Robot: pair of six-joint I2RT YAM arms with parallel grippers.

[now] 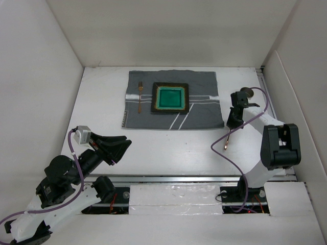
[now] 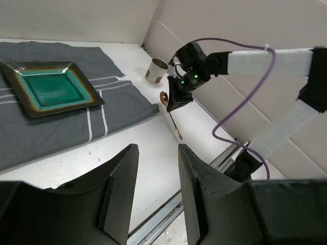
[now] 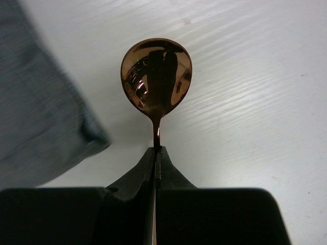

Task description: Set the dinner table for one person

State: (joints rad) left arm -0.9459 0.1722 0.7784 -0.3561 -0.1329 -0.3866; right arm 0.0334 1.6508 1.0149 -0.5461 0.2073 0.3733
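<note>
Plain white panel walls stand behind and on both sides.

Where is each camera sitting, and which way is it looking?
Top view: high behind the robot, looking down on the dinner table, mat, plate, fork; left arm and right arm show.
Left wrist: on the left arm, looking across at the right gripper and cup; its own open fingers show.
Right wrist: on the right arm, looking down at the spoon; its fingers, shut on the handle, show.
Shared: all three see the spoon.
</note>
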